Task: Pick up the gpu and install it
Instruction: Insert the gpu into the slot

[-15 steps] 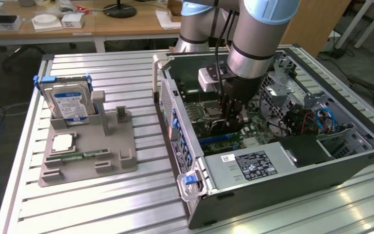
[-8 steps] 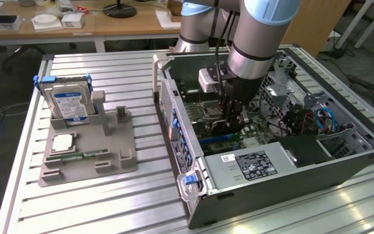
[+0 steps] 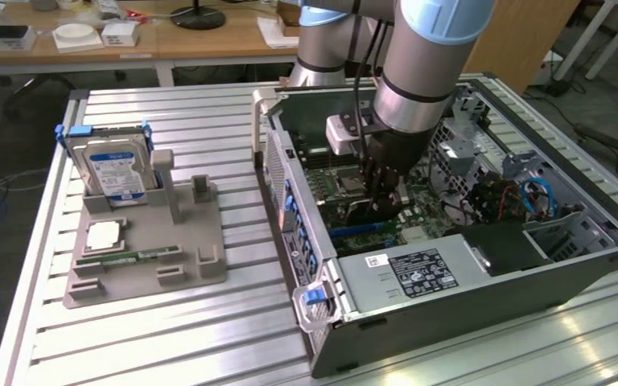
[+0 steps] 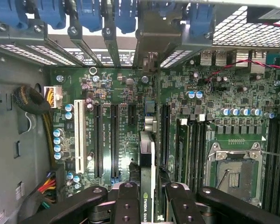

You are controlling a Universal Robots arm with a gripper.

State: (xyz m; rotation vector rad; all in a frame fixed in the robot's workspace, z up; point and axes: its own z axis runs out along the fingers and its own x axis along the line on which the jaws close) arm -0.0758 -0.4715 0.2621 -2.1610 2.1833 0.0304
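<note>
The gpu (image 4: 147,154) stands on edge between my fingers, a thin card with a green logo label near the fingers (image 4: 127,201). Its silvery end bracket (image 4: 149,60) reaches the rear slot openings of the computer case (image 3: 287,173). My gripper (image 4: 149,198) is shut on the card, deep inside the open case, just over the green motherboard (image 4: 126,121) and its long black expansion slots. In the exterior view my gripper (image 3: 379,193) hangs straight down over the board, with the black card (image 3: 365,215) below it. Whether the card's edge sits in a slot is hidden.
A grey holder (image 3: 142,273) at the exterior view's left carries a silver hard drive (image 3: 116,169), a chip (image 3: 105,235) and a green memory stick (image 3: 138,257). Inside the case are the power supply (image 3: 417,269), the processor socket (image 4: 233,170), cable bundles (image 4: 35,105) and blue slot clips (image 4: 88,14).
</note>
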